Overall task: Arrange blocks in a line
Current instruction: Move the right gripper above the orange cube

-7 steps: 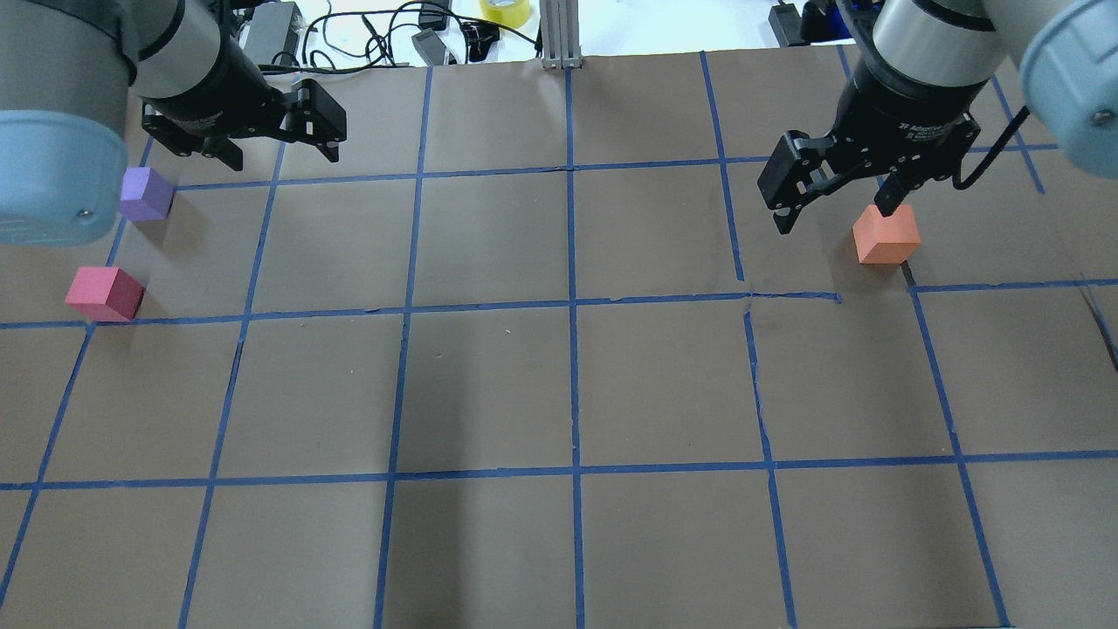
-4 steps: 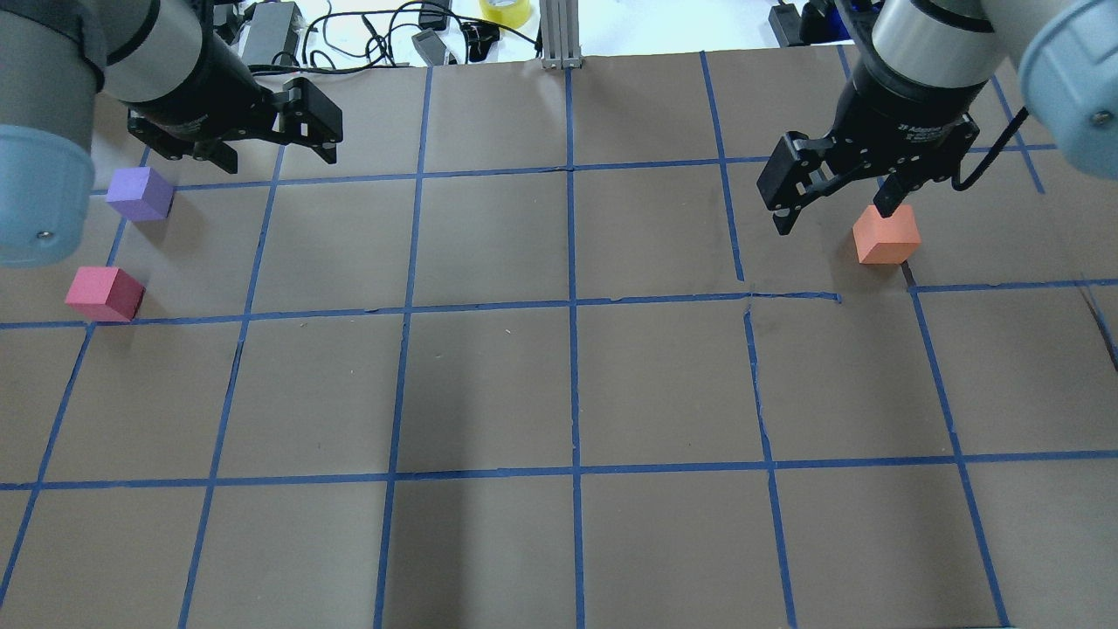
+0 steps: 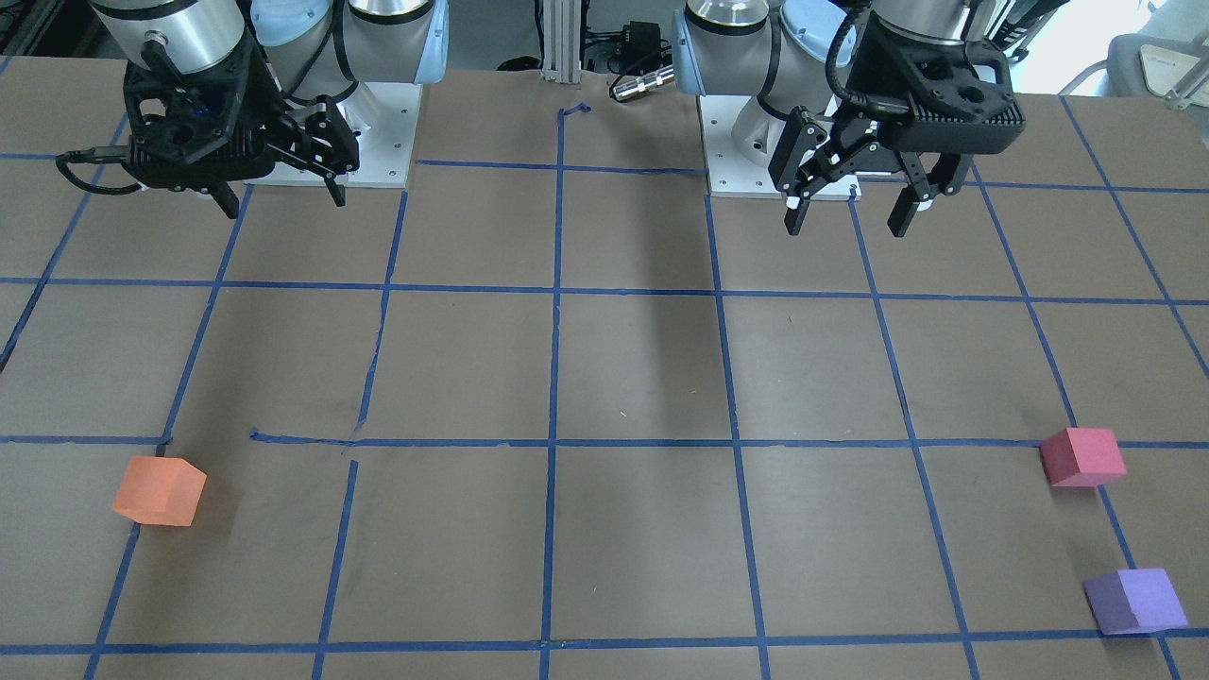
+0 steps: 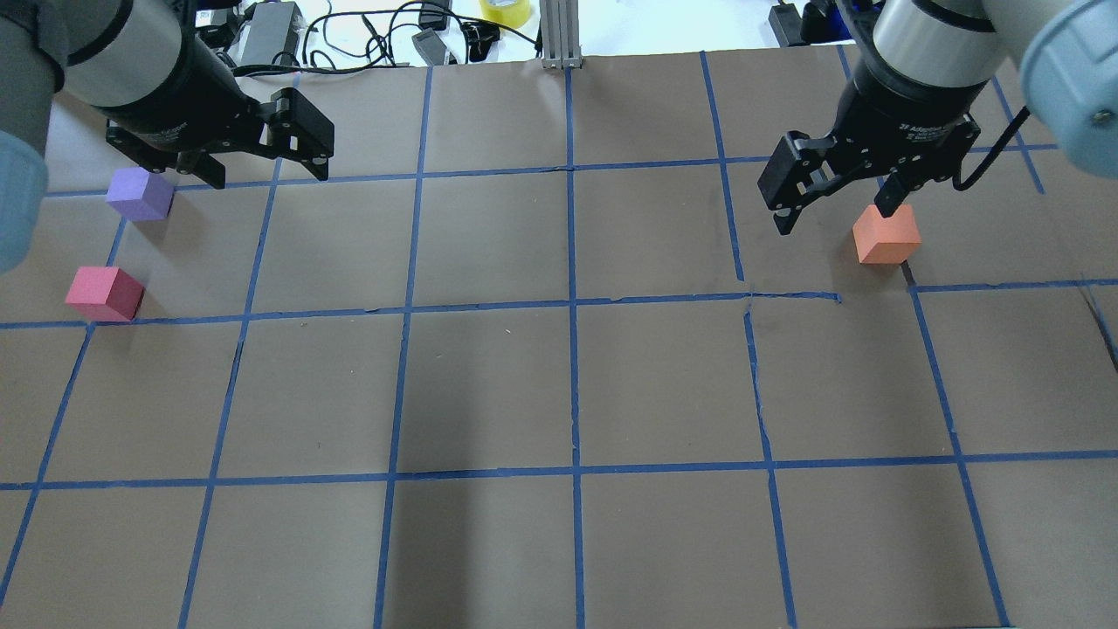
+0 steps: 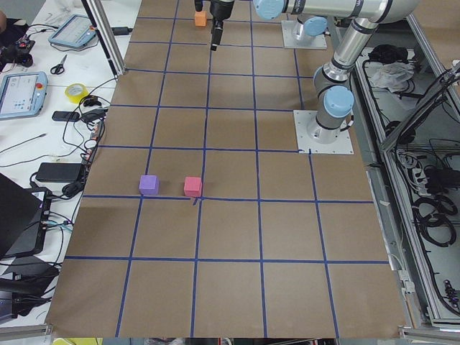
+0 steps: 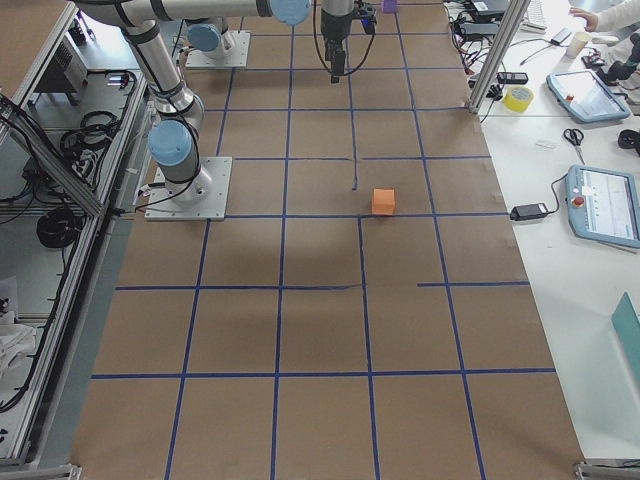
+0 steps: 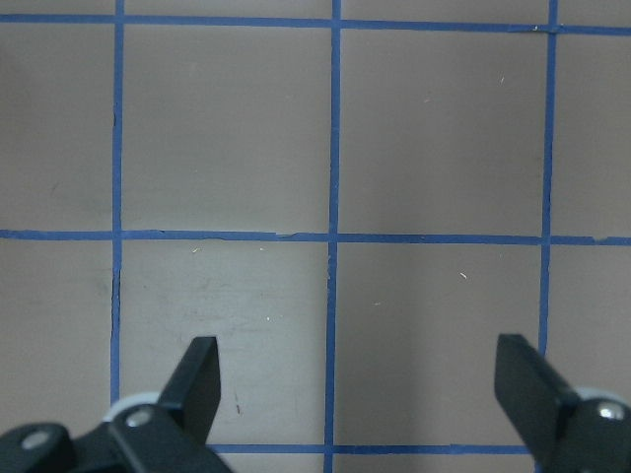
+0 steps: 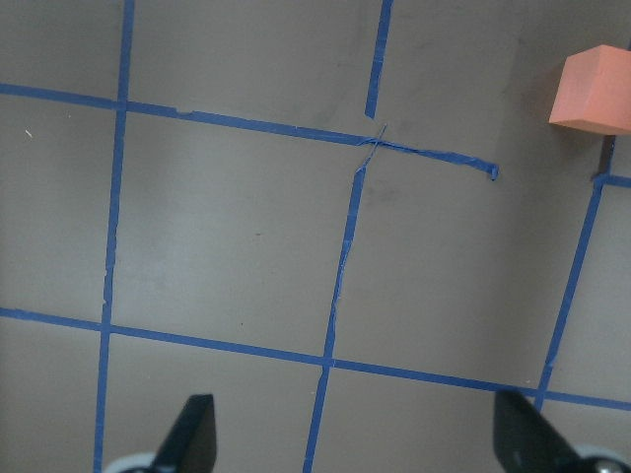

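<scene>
The orange block [image 4: 886, 234] sits on the right side of the taped table, also in the front view [image 3: 159, 490] and the right wrist view [image 8: 595, 89]. The red-pink block [image 4: 104, 293] and purple block [image 4: 139, 194] sit apart at the far left; both show in the front view, red-pink [image 3: 1081, 457] and purple [image 3: 1134, 601]. My left gripper [image 4: 266, 170] is open and empty, hovering right of the purple block. My right gripper [image 4: 834, 218] is open and empty, hovering just left of the orange block. The left wrist view shows only bare table between the open fingers.
Brown paper with a blue tape grid covers the table [image 4: 568, 393]. Cables, a power brick and a yellow tape roll [image 4: 505, 10] lie past the far edge beside an aluminium post [image 4: 559, 35]. The arm bases [image 3: 378, 113] stand at the robot's side.
My left arm has raised its gripper slightly and drawn it back a little toward me. The right arm and all three blocks have not moved.
</scene>
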Robot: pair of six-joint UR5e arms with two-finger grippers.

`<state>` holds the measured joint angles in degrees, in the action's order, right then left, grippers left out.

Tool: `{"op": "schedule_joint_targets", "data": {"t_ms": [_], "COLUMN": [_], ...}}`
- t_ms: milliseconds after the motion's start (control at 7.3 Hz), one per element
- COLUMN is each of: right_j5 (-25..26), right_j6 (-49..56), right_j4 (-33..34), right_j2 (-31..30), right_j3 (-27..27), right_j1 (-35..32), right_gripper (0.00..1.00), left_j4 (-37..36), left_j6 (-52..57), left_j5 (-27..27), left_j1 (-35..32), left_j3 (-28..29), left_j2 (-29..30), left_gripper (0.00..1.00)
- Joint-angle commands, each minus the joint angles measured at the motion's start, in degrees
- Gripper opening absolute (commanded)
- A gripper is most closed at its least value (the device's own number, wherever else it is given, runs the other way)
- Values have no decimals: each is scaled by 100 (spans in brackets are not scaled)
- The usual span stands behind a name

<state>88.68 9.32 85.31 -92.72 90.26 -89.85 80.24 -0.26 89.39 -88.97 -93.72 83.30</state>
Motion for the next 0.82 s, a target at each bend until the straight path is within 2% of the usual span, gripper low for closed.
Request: {"op": "schedule_joint_targets", "data": {"t_ms": [0, 137, 274, 411, 685], "right_j5": [-9, -17, -52, -18, 70], "right_j6": [61, 252, 324, 403, 517], "right_j4": [55, 134, 500, 721, 1685], "right_j2": [61, 69, 122, 636, 1630], "right_j3": [-113, -97, -79, -53, -36], "right_j1": [99, 343, 763, 1193, 1697], "right_gripper": [100, 100, 100, 100, 100], "left_j4": [202, 202, 255, 325, 299], "left_j6": [480, 483, 483, 483, 483], "left_j5": [70, 78, 70, 61, 69], "left_j1": [2, 11, -24, -24, 19], "left_j3": [-93, -33, -23, -23, -6], "left_j2": [-130, -113, -156, -209, -235], "left_gripper": [100, 100, 100, 100, 100]}}
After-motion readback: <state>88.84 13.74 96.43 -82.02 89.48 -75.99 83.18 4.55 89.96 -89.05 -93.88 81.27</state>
